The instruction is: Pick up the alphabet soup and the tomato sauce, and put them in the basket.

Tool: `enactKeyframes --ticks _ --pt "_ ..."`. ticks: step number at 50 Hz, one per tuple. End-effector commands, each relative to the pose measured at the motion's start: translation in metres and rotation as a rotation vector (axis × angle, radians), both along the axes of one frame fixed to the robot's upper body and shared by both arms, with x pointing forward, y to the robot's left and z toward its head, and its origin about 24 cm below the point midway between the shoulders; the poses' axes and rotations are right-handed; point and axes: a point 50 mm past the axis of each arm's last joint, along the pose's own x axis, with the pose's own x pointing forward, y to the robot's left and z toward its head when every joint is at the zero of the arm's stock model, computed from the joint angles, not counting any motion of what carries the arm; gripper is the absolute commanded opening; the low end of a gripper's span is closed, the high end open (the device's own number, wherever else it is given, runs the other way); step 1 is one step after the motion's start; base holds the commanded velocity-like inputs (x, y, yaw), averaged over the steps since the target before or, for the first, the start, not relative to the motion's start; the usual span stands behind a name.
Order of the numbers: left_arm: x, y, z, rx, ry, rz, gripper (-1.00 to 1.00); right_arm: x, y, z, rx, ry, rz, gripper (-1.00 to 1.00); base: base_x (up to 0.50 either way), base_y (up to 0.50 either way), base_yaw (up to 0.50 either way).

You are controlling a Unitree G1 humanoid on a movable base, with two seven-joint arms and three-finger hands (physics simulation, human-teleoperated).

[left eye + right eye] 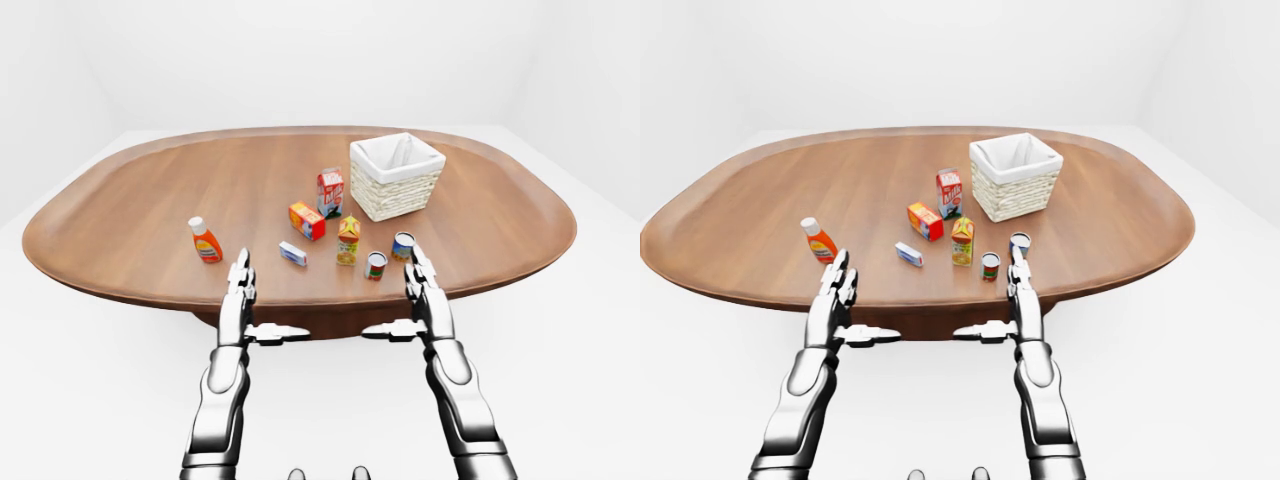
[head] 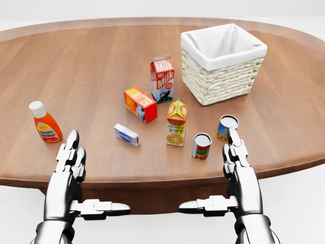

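Table (image 2: 91, 71): oval, brown wood, on a white floor; it carries every item listed here.
Basket (image 2: 223, 76): woven, pale, white cloth lining, upright in the upper right of the head view; nothing shows inside it.
Alphabet soup (image 2: 227, 127): can with a blue and yellow label, upright near the table's lower edge, just above the right hand's fingertips (whether they touch is not clear).
Tomato sauce (image 2: 201, 146): can with a red label and a green band, upright, just left of the alphabet soup and apart from it.
Orange juice (image 2: 176, 122): small carton, upright, left of the tomato sauce.
Milk (image 2: 162, 79): red and white carton, upright, left of the basket.
Orange box (image 2: 140, 104): lying flat, between the milk and the small blue box.
Small blue box (image 2: 126, 134): lying flat, lower left of the orange juice.
Ketchup bottle (image 2: 45, 122): orange, white cap, well apart at the left.
Left hand (image 2: 71, 175): released, fingers straight, thumb out sideways, holding nothing, at the table's near edge.
Right hand (image 2: 238, 175): released likewise, fingers straight, empty.
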Motion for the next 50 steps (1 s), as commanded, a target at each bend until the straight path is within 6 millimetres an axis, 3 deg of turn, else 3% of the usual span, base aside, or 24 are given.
enactKeyframes --ticks 1,17,18,22,32,33,38,50 --pt "-0.001 0.006 0.000 0.001 -0.009 -0.009 1.00 -0.001 -0.006 -0.001 -0.011 0.003 0.007 1.00 0.00 0.00 0.00" --pt "-0.005 0.005 0.006 0.016 -0.049 -0.003 1.00 -0.009 -0.004 0.009 -0.029 -0.083 0.010 1.00 0.00 0.00 0.00" --pt "-0.005 0.005 0.007 0.022 -0.060 -0.003 1.00 -0.009 -0.005 -0.003 -0.028 -0.040 0.007 1.00 0.00 0.00 0.00" --pt "-0.009 0.006 0.014 0.032 -0.110 0.007 1.00 -0.014 -0.005 0.013 -0.032 -0.109 -0.001 1.00 0.00 0.00 0.00" --pt "-0.020 0.007 0.028 0.048 -0.171 0.032 1.00 -0.021 -0.007 0.023 -0.018 -0.151 -0.017 1.00 0.00 0.00 0.00" --pt "-0.021 0.006 0.030 0.048 -0.178 0.033 1.00 -0.022 -0.008 0.016 -0.019 -0.121 -0.023 1.00 0.00 0.00 0.00" --pt "-0.026 0.007 0.038 0.066 -0.213 0.049 1.00 -0.028 -0.011 0.036 -0.018 -0.205 -0.047 1.00 0.00 0.00 0.00" --pt "-0.035 0.009 0.052 0.127 -0.270 0.091 1.00 -0.033 -0.015 0.051 -0.009 -0.268 -0.085 1.00 0.00 0.00 0.00"
